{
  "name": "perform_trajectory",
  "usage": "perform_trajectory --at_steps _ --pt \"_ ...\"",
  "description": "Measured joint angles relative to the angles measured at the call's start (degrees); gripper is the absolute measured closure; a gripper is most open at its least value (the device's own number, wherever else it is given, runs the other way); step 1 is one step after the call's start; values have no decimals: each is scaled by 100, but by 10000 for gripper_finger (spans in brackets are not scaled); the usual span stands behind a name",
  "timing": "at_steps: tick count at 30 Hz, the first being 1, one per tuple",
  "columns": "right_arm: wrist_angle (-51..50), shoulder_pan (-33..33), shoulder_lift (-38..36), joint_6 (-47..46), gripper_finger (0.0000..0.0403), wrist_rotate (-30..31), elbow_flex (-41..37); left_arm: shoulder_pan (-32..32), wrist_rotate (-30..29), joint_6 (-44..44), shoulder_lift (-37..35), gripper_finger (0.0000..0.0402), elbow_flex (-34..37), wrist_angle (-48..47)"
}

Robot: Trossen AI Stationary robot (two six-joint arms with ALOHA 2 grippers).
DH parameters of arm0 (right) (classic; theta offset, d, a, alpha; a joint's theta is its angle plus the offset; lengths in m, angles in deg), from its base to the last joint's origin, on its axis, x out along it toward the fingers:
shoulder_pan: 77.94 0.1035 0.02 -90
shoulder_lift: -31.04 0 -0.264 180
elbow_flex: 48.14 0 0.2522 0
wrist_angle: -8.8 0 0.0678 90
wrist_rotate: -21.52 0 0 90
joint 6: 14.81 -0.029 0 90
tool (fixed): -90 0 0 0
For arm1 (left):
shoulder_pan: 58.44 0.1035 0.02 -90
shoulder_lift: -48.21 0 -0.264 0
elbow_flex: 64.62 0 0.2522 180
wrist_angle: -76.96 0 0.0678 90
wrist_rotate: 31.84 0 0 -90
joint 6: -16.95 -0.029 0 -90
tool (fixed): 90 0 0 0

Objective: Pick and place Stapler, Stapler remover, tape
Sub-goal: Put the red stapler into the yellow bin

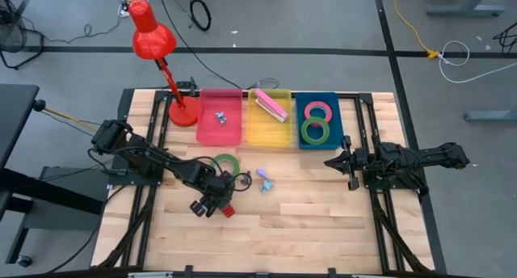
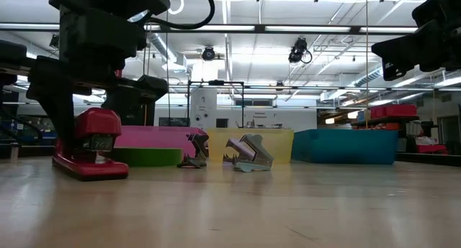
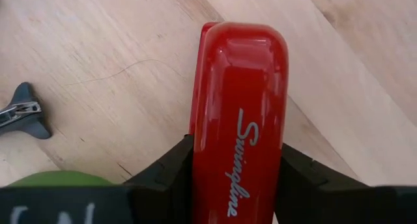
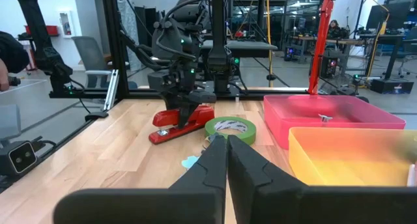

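Note:
A red stapler (image 1: 226, 211) rests flat on the wooden table, left of centre. My left gripper (image 1: 212, 202) points steeply down over it and is shut on it. In the low view the stapler (image 2: 90, 143) sits with its base on the wood. A green ring of tape (image 1: 227, 165) lies flat just beyond it. Three stapler removers (image 1: 265, 179) (image 1: 242, 179) lie near the table's middle. My right gripper (image 1: 335, 161) waits shut and level at the right, holding nothing. My left gripper pinches the stapler's two long sides (image 3: 199, 165) between its two fingers (image 3: 163, 178), toward one end of the red top. The fingers come from above, slanting down, and lie across the stapler. The stapler lies level with its base on the table (image 2: 94, 169).
Three bins stand along the far edge: a red one (image 1: 208, 132) with a stapler remover, a yellow one (image 1: 268, 134) with a pink stapler (image 1: 272, 107), and a blue one (image 1: 331, 126) with two tape rings. A red desk lamp (image 1: 153, 40) stands at the far left.

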Motion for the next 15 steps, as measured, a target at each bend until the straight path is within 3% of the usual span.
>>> perform_trajectory --at_steps 6,15 --pt "-1 0 0 1 385 0 0 0 59 364 0 246 -168 -85" --pt "0 -2 0 1 385 0 0 10 85 611 0 250 -1057 -692"
